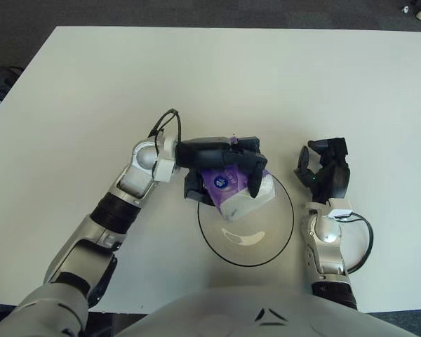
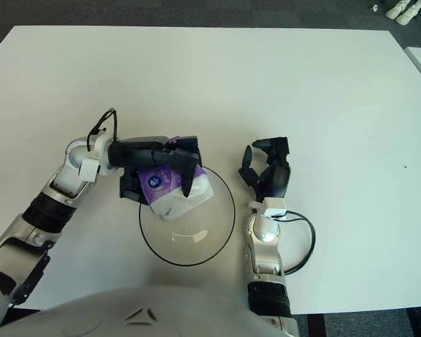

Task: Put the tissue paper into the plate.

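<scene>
You have the left hand (image 1: 221,165) reaching in from about 9 o'clock of the plate (image 1: 284,228), with its dark fingers (image 1: 255,181) wrapped over the tissue paper (image 1: 235,193). The hand is grasping the pack: one finger curls down across its right side, and the rest of the hand covers its upper edge. The pack is purple on top with a small round label, and its paler, whitish end points down toward the middle of the plate. It sits tilted over the plate's upper-left part, around 11 o'clock inside the dark rim. You cannot tell from either eye view whether its lower end touches the plate's clear surface or hangs just above it.

The plate itself is a transparent round dish with a thin dark rim, lying on the white tabletop (image 1: 91,84) close to the near edge. The left forearm runs from the lower left up to the wrist, where a black cable loops above it.

Your right hand (image 1: 324,172) shows just beside the plate at 3 o'clock, apart from the rim. Its black fingers point up and away from you, loosely spread and holding nothing. A black cable loops out from its silver wrist toward the right.
</scene>
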